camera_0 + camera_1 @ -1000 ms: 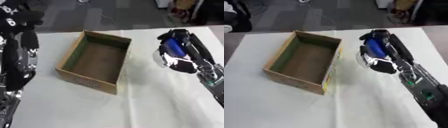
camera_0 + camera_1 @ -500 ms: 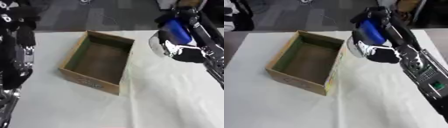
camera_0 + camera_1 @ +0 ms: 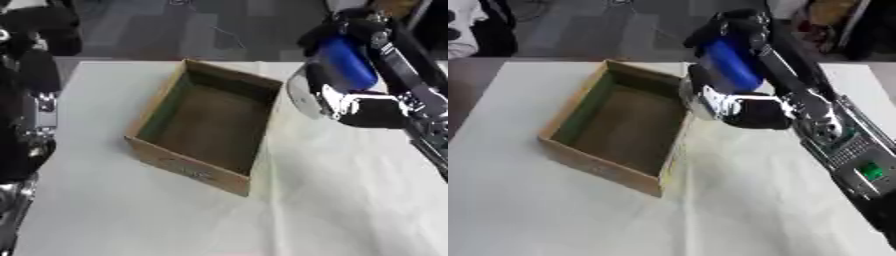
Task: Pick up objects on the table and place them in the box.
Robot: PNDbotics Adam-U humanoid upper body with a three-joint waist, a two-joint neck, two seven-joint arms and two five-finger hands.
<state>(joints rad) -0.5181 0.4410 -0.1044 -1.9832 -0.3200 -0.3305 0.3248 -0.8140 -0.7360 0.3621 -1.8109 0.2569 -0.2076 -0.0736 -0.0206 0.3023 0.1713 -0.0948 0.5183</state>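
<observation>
An open cardboard box (image 3: 147, 148) sits a little left of the table's middle, and its inside looks bare. My right hand (image 3: 343, 97) hangs in the air just right of the box's right wall, fingers curled round a blue object (image 3: 346, 64) that shows as a blue cylinder-like shape. The same hand (image 3: 737, 102) and blue object (image 3: 731, 63) appear in the right eye view, close over the box's right rim. My left arm (image 3: 31, 105) runs down the left edge of the view; its hand is open and empty.
A white cloth covers the table (image 3: 350, 210). Beyond the far edge lies grey floor (image 3: 157, 30). At the upper left of the right eye view stands a person (image 3: 465, 30), away from the box.
My right hand has lifted the blue object and carried it leftward, from right of the box to just beside its right wall. The left arm has stayed put.
</observation>
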